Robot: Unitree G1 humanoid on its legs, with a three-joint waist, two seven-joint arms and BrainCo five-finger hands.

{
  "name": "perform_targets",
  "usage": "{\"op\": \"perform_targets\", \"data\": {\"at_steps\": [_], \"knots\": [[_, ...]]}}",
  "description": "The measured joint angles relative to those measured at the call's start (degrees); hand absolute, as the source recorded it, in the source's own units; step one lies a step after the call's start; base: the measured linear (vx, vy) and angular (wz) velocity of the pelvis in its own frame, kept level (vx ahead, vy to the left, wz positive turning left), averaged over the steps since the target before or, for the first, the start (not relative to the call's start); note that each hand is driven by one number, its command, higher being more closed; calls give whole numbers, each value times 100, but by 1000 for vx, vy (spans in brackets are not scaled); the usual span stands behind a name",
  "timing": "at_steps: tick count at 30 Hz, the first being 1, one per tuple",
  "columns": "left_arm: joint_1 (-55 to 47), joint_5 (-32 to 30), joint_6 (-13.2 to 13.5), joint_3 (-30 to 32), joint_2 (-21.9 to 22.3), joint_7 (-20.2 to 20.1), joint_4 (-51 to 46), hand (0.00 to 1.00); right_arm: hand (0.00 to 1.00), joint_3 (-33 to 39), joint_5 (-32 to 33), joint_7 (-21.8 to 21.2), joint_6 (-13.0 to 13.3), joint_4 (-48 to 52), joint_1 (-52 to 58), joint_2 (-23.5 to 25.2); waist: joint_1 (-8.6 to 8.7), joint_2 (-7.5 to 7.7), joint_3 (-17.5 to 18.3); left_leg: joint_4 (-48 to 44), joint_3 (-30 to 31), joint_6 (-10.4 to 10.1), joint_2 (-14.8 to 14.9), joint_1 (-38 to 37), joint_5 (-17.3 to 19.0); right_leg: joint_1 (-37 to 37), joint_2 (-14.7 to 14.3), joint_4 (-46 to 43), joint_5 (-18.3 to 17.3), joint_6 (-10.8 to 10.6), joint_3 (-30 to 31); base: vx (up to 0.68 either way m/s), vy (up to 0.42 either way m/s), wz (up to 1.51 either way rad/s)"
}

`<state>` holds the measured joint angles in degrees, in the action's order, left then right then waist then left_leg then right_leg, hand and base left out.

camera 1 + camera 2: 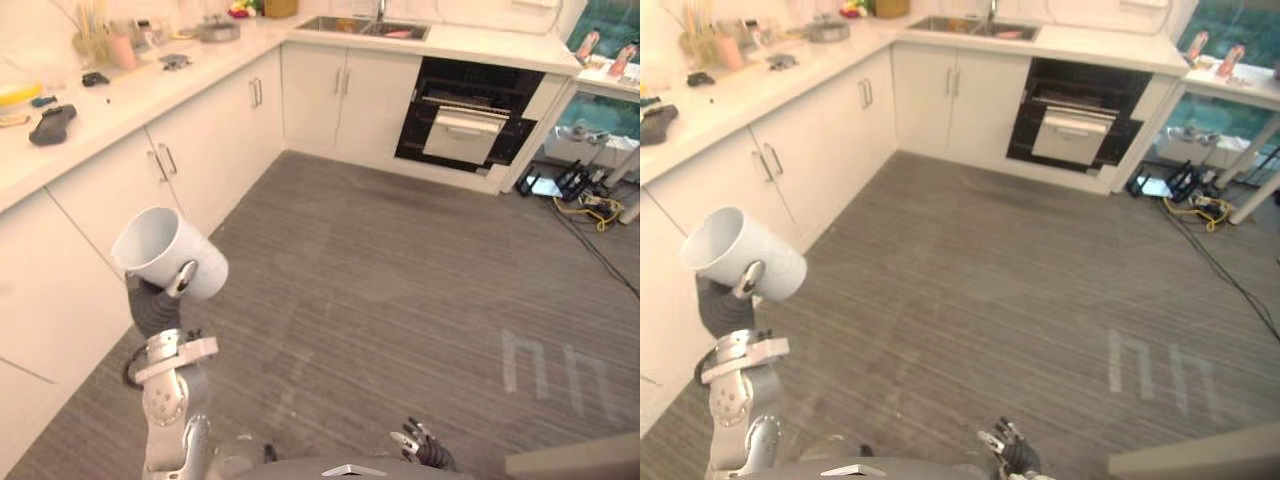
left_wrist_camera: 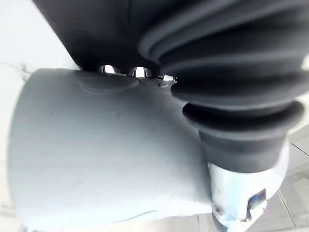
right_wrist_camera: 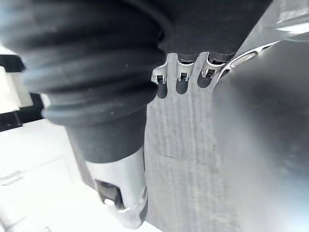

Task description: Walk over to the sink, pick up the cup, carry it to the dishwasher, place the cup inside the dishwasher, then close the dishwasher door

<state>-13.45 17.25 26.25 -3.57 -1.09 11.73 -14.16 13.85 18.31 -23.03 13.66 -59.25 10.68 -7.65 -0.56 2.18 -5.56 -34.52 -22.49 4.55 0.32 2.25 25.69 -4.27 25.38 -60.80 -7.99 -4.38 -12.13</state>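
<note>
- A white cup (image 1: 168,250) rides off the ground in the robot's left hand (image 1: 155,303), tipped with its open mouth towards the upper left and its base low to the right; one silver finger (image 1: 185,277) curls over the cup's wall, and the left wrist view has the pale body of the cup (image 2: 106,154) pressed close against the hand.
- The cup hangs over the grey striped floor (image 1: 380,280), just beside the white cupboard fronts (image 1: 170,160) along the left-hand run of worktop (image 1: 150,95), resting on no surface.
- The right hand (image 1: 420,443) sits low at the near edge of the eye views, fingers loose and spread, holding nothing.
- The sink (image 1: 362,27) lies in the far run of worktop, just past the corner where the two runs meet, well apart from the cup.
- The dishwasher (image 1: 470,120), a black-fronted unit under the far worktop's right end, stands across the open floor; its pale door (image 1: 462,135) leans outward, partly open, with a rack showing above it.
- Small kitchen items, among them a lidded pot (image 1: 218,28) and a dark object (image 1: 52,122), sit along the left worktop.
- Progress, by this reading: the pick-up looks done and the carry is under way. The rest of the crossing, placing the cup inside and shutting the door are all left to do.
- The door may need to drop further before the cup can go in; that cannot be settled from here.
</note>
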Motion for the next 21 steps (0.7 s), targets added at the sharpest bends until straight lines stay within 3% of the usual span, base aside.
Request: {"op": "perform_targets", "data": {"at_steps": [1, 3, 4, 5, 7, 9, 11, 12, 13, 14, 15, 16, 17, 18, 19, 20, 21], "knots": [[2, -4, -46, -86, -13, 8, 1, 100, 0, 16, -1, -1, 32, 27, 12, 12, 44, -23, -3, 155, 11, 27, -10, -168, 11, -114, -43, -239, 7, 26, 94, 305, 114, 2], [53, -14, -146, -172, -103, 37, 14, 100, 0, 31, -21, -6, 65, 232, 66, 109, 172, -114, 21, 951, 43, -99, -16, -895, -173, -592, -503, -794, -351, 155, 81, 308, 69, -5], [104, -22, -145, -202, -103, 43, 19, 100, 0, 36, -18, -9, 131, 317, 100, 198, 246, -82, -8, 1314, 39, -185, 30, -1160, -311, -870, -764, -742, -548, 203, -42, 368, 39, 2], [191, -52, -135, -261, -116, 43, 45, 100, 0, 48, -14, -9, 166, 476, 126, 302, 310, -153, 16, 1659, 46, -264, 61, -1373, -429, -1147, -996, -498, -693, 222, -227, 372, 23, 18], [492, -63, -118, -471, -114, -9, 271, 100, 0, 84, -12, -14, 259, 715, 160, 479, 440, -151, -48, 2183, 135, -415, 138, -1776, -561, -1691, -1373, 739, -749, 257, -728, 402, -13, 39], [678, -58, -122, -678, -109, -104, 519, 100, 0, 82, -10, -3, 216, 704, 262, 500, 554, -152, -121, 2311, 359, -494, 253, -2071, -532, -1946, -1646, 2002, -478, 261, -710, 529, -84, 66], [676, -59, -105, -911, -102, -260, 568, 100, 0, 64, 177, 0, 245, 798, 525, 616, 583, -154, -193, 2313, 622, -636, 370, -2427, -358, -2146, -1881, 3183, 190, 159, -257, 619, -179, 75], [627, -57, -58, -955, -88, -328, 533, 100, 0, -42, 212, -2, 240, 903, 738, 620, 616, -79, -180, 2171, 797, -704, 331, -2591, -140, -2170, -1883, 3454, 695, 233, -67, 489, -174, 48], [562, -58, -31, -945, -58, -358, 534, 100, 0, -45, 222, -5, 228, 904, 763, 597, 628, -101, -167, 2099, 871, -690, 404, -2699, -72, -2180, -1928, 3232, 947, 492, -65, 628, -228, 18], [415, -57, -4, -900, 95, -391, 533, 100, 0, -22, 229, -25, 204, 914, 717, 517, 598, -334, -180, 1758, 875, -617, 614, -2748, -117, -2220, -2003, 2810, 896, 763, -214, 630, -222, -26], [383, -53, 4, -868, 187, -447, 523, 100, 0, -28, 249, -24, 88, 1041, 730, 372, 575, -503, -223, 1299, 911, -411, 793, -2708, -335, -2169, -2095, 2500, 503, 942, -336, 628, -224, -38], [388, -53, 4, -856, 215, -478, 506, 100, 0, -23, 279, -5, 21, 1090, 743, 342, 568, -560, -216, 1064, 929, -468, 887, -2679, -532, -2127, -2186, 2375, 295, 985, -382, 650, -228, -43], [392, -54, 5, -849, 265, -508, 417, 100, 0, 5, 288, -6, -56, 1139, 766, 340, 558, -626, -225, 408, 1051, -707, 1088, -2570, -1113, -1906, -2345, 2243, -67, 1037, -456, 669, -221, -55], [385, -55, 17, -843, 356, -566, 313, 100, 0, 37, 282, 7, -132, 1198, 815, 369, 504, -635, -254, -492, 1304, -945, 1281, -2257, -2177, -1573, -2530, 2273, -345, 1071, -484, 785, -241, -59], [372, -56, 22, -808, 413, -605, 291, 100, 0, 27, 281, 17, -152, 1248, 866, 391, 454, -613, -258, -1030, 1501, -1180, 1355, -1992, -2951, -1396, -2605, 2361, -451, 1089, -509, 641, -171, -58], [366, -65, 25, -823, 439, -647, 256, 100, 0, -20, 282, 39, -135, 1386, 951, 429, 432, -613, -288, -2380, 1785, -1265, 1503, -1229, -3283, -1013, -2851, 2632, -549, 1168, -460, 708, -217, -50], [290, -133, 26, -771, 458, -696, 228, 100, 0, -42, 282, 60, -94, 1398, 940, 452, 392, -600, -322, -3457, 1826, -1127, 1558, -464, -3052, -541, -3066, 3038, -569, 1202, -353, 570, -192, -50]]}}
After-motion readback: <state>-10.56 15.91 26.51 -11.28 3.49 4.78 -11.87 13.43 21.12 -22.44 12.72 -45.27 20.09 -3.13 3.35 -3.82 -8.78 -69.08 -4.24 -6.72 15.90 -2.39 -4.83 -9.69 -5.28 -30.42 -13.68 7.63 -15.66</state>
